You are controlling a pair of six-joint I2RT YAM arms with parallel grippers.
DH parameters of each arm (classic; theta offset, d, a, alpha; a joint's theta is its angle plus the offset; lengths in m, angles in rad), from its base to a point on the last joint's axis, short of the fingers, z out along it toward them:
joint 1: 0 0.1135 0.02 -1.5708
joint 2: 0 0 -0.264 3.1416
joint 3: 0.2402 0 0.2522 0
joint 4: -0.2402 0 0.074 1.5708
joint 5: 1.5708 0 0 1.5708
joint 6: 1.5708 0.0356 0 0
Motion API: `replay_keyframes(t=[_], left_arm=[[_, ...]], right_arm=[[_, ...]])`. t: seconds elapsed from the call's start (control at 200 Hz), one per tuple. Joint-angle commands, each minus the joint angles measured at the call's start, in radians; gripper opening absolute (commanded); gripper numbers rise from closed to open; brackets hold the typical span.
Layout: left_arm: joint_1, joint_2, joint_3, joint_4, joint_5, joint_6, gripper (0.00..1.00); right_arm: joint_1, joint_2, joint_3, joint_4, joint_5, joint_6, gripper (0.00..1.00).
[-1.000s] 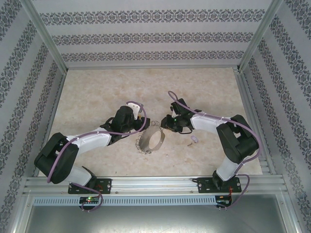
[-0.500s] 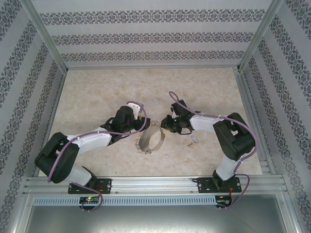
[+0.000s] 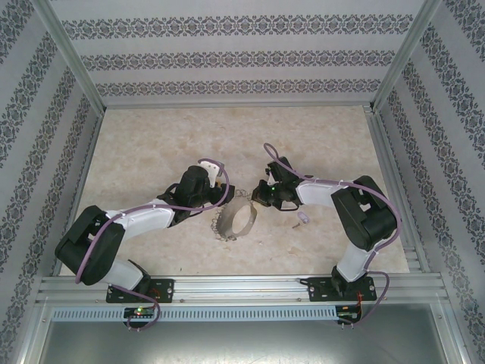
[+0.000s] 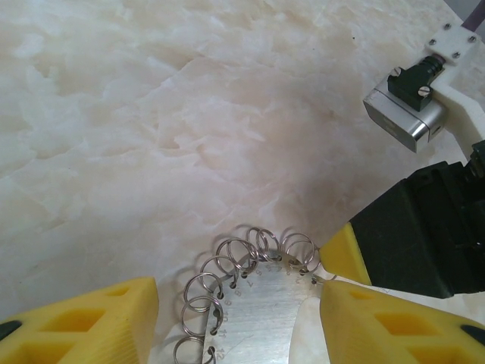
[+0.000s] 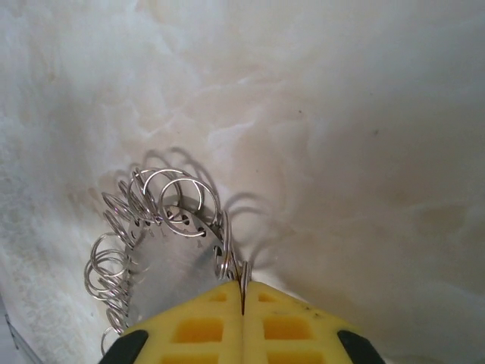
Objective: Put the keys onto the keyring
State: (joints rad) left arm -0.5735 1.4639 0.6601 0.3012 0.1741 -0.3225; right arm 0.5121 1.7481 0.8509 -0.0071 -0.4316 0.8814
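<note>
Nearest the arm bases, on the pale marbled table (image 3: 151, 250), sits the keyring (image 3: 236, 221), a thin grey metal hoop between the two arms. The loose key (image 3: 301, 218) lies flat on the table to its right, apart from it and close under the right forearm. Just beyond the hoop, the left gripper (image 3: 224, 196) straddles one edge. In its wrist view its yellow fingers (image 4: 83, 326) stand apart, with the keyring (image 4: 258, 322) between them; the left finger is clear of the metal, the right one at the band's edge. The small silvery split rings (image 4: 227, 262) fan out along the rim. Opposite it, the right gripper (image 3: 255, 200) is closed (pads pressed together), and its own view shows the right gripper (image 5: 242, 296) with its tips at one of the keyring's small split rings. Beyond them are bare tabletop and the patterned back wall (image 3: 242, 61).
</note>
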Motion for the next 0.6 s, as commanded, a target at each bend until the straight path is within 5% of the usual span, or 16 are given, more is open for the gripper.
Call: replay_keyframes(t=[0.0, 0.28, 0.6], left_arm=[[0.012, 0.009, 0.003, 0.041, 0.013, 0.004, 0.59], [0.013, 0.000, 0.012, 0.027, 0.053, 0.012, 0.59], [0.013, 0.004, 0.012, 0.009, 0.127, 0.030, 0.59]], right_arm=[[-0.009, 0.008, -0.013, -0.001, -0.011, 0.005, 0.00], [-0.023, -0.015, -0.012, -0.029, -0.126, 0.022, 0.00], [-0.080, -0.045, -0.057, 0.045, -0.327, 0.212, 0.00]])
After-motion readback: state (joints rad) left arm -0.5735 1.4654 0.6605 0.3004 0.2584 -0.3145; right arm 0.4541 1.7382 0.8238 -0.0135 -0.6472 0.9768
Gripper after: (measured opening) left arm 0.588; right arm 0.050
